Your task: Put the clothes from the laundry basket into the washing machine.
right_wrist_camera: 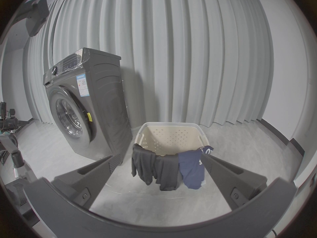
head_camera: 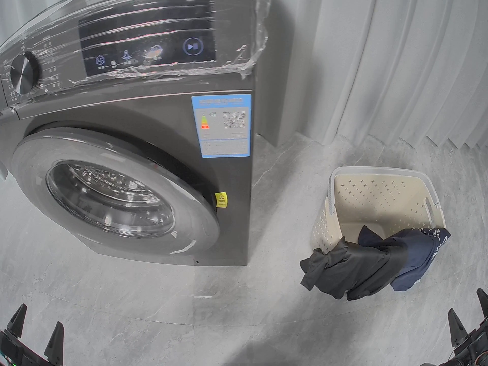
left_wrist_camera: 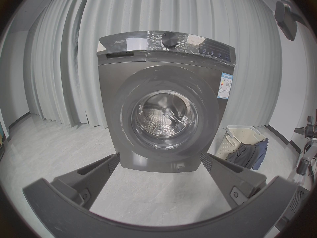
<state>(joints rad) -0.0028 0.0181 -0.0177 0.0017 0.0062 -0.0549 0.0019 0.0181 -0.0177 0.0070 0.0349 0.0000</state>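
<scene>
Head view has the clothes (head_camera: 373, 265) draped over the near rim of the laundry basket (head_camera: 381, 171), the washing machine (head_camera: 152, 128) with its door (head_camera: 114, 199) shut, left hand (head_camera: 36, 321) and right hand (head_camera: 466, 306) both wide and empty: loading not yet begun, so opening that door likely comes first.

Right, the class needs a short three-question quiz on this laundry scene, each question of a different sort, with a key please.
1. True or false: the door of the washing machine stands open.
2. Where do the clothes lie? A: draped over the near rim of the laundry basket. B: flat on the floor. C: inside the drum.
3. Fill in: the left gripper and the right gripper are both open and hold ____.

Key: 1 false; 2 A; 3 nothing.
</scene>
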